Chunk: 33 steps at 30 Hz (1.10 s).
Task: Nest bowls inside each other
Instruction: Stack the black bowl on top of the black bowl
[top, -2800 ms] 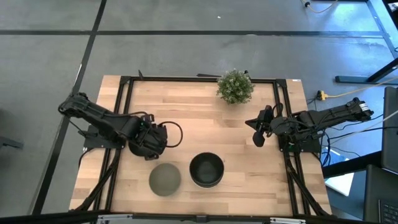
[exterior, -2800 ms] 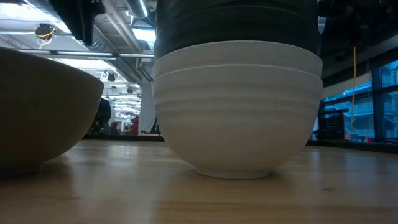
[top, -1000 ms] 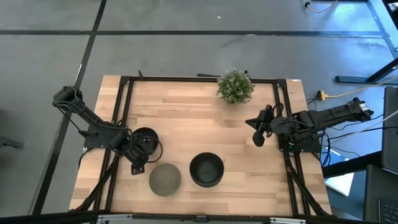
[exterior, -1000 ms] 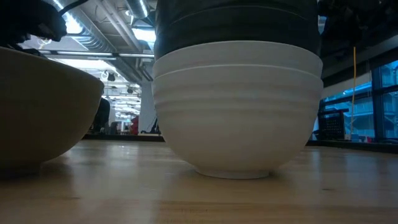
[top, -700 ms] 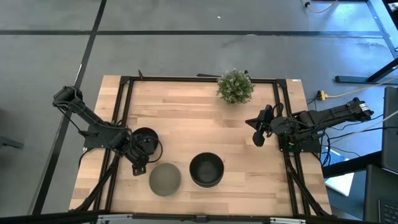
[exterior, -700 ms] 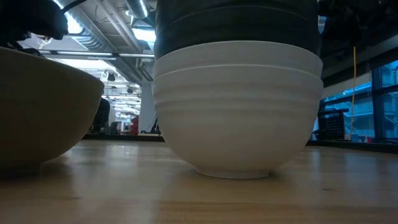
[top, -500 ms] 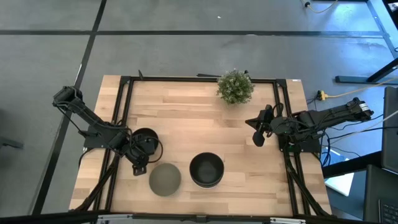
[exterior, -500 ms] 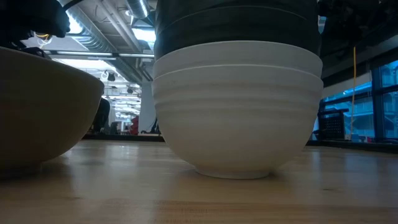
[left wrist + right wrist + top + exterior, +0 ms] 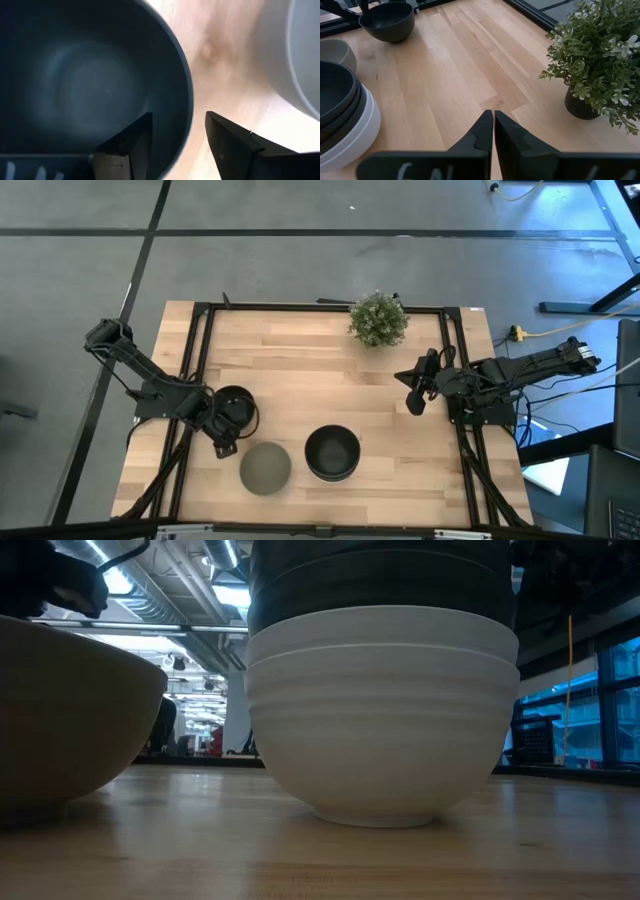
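Left gripper (image 9: pixel 226 430) straddles the lone black bowl's (image 9: pixel 233 408) rim at the table's left, fingers apart; grey-olive bowl (image 9: pixel 265 468) beside the nested stack (image 9: pixel 332 453); right gripper (image 9: pixel 413 392) pinched together, idle

Small green potted plant (image 9: pixel 379 318) near the far edge of the wooden table (image 9: pixel 300 370) (upright, standing alone)

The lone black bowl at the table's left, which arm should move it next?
Left. The left gripper already straddles the black bowl's rim; the right gripper waits shut, far across.
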{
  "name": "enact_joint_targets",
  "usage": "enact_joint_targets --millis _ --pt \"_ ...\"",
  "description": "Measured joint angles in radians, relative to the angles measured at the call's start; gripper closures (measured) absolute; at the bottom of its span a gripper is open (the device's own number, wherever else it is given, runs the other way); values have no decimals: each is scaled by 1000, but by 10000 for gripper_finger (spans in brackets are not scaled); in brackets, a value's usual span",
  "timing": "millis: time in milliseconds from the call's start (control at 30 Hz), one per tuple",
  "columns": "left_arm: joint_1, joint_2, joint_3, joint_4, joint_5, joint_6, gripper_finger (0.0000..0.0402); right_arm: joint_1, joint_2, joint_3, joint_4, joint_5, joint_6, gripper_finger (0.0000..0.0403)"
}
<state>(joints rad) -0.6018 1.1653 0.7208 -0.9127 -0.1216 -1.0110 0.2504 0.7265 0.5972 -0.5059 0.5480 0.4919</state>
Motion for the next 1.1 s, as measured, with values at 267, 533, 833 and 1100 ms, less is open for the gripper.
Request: enact_joint_targets --millis 267,533,833,1100 --pt "0 4 0 3 33 -10 226 0 0 0 0 0 0 384" --pt "0 42 -29 -9 36 -55 277 0 0 0 1 0 0 384" --pt "0 42 -49 -11 37 -83 360 0 0 0 9 0 -1 384" --pt "0 40 -47 -19 25 -77 388 0 0 0 8 0 -1 384"
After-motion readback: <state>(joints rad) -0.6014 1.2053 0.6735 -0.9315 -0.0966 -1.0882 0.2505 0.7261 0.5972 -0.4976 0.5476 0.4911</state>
